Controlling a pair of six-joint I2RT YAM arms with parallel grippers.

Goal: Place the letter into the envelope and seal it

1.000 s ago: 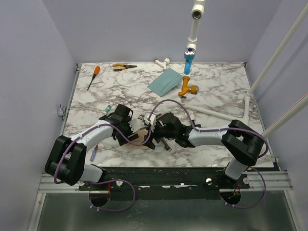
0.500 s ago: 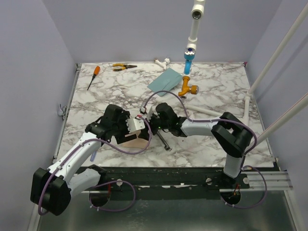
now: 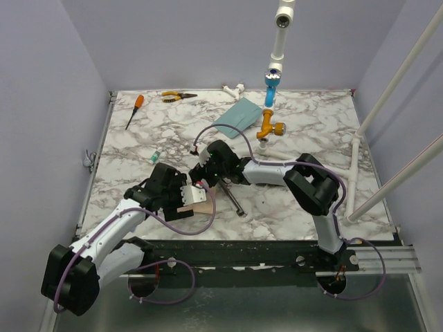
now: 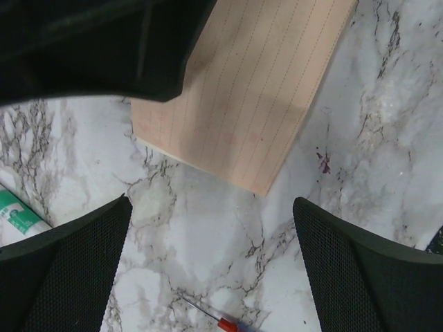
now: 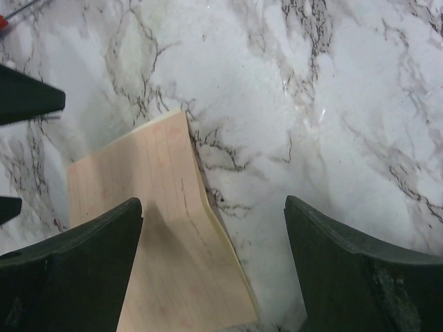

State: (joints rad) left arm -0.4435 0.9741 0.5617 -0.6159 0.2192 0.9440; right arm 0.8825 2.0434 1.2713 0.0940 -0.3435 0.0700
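At the near middle of the table (image 3: pixel 138 138), the letter (image 4: pixel 249 104) lies flat just beyond the left tool (image 4: pixel 211 204), which is spread wide and empty. The right tool (image 5: pixel 213 204), also open and empty, hovers over it. The envelope (image 3: pixel 235 116) sits well apart, at the far side. The wrists hide most of the letter from above; its long axis probably runs left-right.

Letter (image 4: pixel 242 97), upper end beyond the left wrist view's edge.

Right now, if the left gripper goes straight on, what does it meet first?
The left gripper would probably meet the bare marble table, just short of the letter; depth is unclear.
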